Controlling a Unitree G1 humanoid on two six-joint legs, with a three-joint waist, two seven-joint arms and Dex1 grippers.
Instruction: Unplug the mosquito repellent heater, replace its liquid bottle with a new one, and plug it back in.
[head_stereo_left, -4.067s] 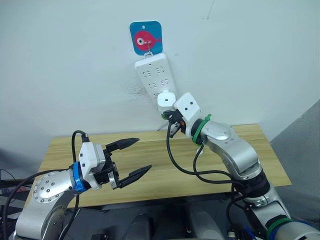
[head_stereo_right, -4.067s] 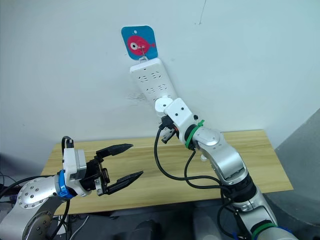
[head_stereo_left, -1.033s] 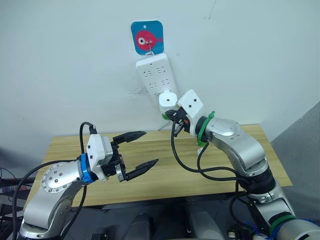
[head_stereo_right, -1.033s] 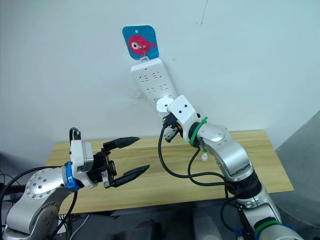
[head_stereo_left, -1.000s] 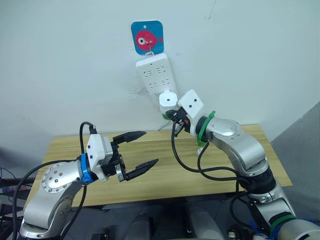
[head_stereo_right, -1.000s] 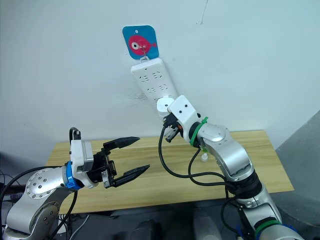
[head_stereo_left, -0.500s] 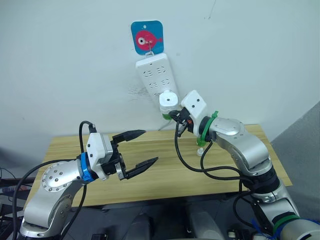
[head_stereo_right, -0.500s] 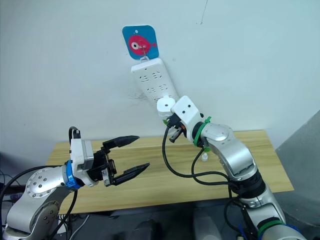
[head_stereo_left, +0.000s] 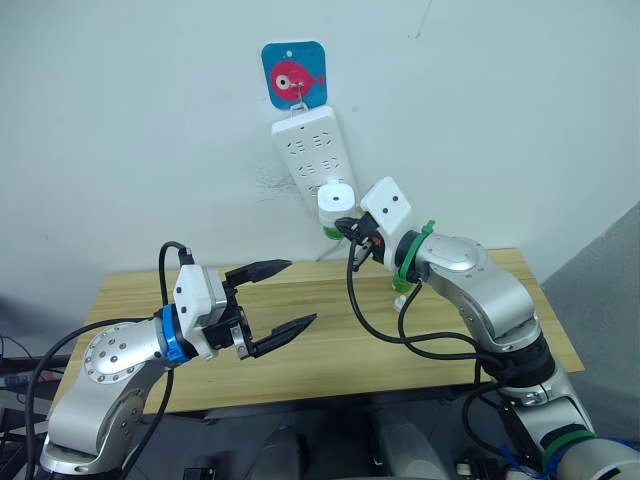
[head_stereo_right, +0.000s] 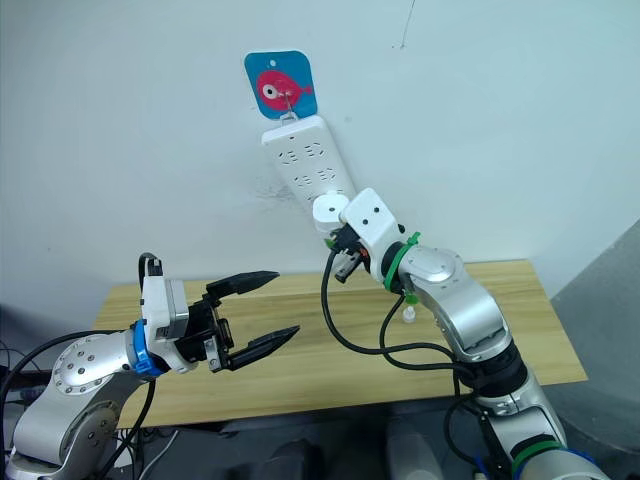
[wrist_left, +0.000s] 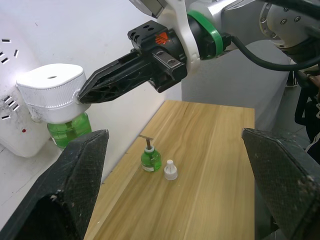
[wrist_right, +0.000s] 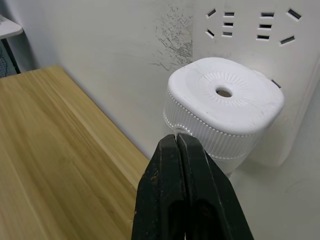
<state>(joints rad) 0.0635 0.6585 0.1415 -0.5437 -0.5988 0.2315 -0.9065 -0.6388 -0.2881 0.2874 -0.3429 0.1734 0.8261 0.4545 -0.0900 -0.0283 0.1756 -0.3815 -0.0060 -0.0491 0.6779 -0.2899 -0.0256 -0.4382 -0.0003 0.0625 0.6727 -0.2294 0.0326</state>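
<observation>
The mosquito repellent heater (head_stereo_left: 337, 197) is a white rounded unit plugged into the lower end of the wall power strip (head_stereo_left: 312, 150), with a green liquid bottle (wrist_left: 67, 131) screwed in beneath it. My right gripper (wrist_right: 176, 142) is shut, and its black tips touch the ribbed side of the heater without holding it. My left gripper (head_stereo_left: 302, 292) hovers open and empty over the wooden table (head_stereo_left: 300, 370), well left of and below the heater. A second small green bottle (wrist_left: 150, 157) with a wick stands on the table near the wall, a white cap (wrist_left: 171, 170) beside it.
The power strip hangs tilted from a blue fish hook plate (head_stereo_left: 296, 74) on the white wall. Black cables loop from my right arm down over the table. The table's right end lies under my right arm.
My right gripper has edged back left, closer against the heater's side. The left arm rose and moved right since four seconds ago, then held still.
</observation>
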